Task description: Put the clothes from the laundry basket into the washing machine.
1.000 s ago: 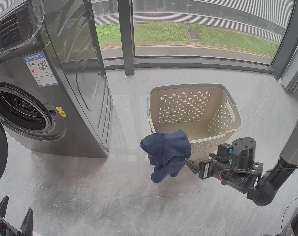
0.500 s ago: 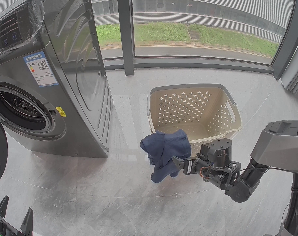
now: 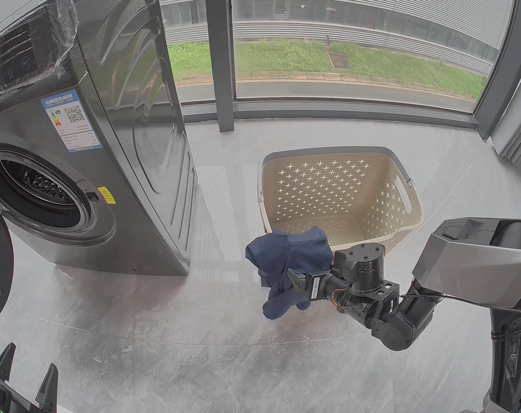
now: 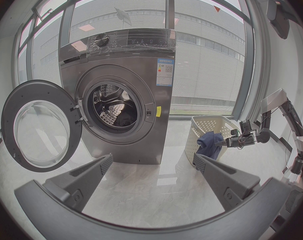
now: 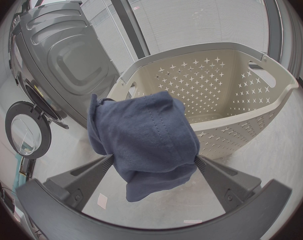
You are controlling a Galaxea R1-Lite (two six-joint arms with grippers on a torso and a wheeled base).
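Clothes: one blue garment (image 3: 292,273) in sight, on the laundry basket, not in the machine.

Near to far:
- left gripper (image 3: 26,368): low at the robot's left, over bare floor (image 3: 186,339), jaws apart, holding nothing.
- right gripper (image 5: 153,158): level with the hanging garment, pointing at it from the robot's side. Jaws are spread wide with one finger on each side of the cloth, not clamped. Whether the pads touch the fabric can't be told.
- blue garment: bunched and draped over the near rim of the laundry basket (image 3: 329,150). Most of it hangs partway down the outer wall.
- laundry basket: cream, star-punched walls, upright on the floor, right of the washer with a gap between them.
- washing machine (image 3: 100,144): grey front-loader at the robot's left. Its door (image 4: 41,125) is swung fully open to the side and the drum (image 4: 113,105) mouth is exposed, well apart from the garment.
- window (image 3: 352,41): floor-level glazing behind the basket.
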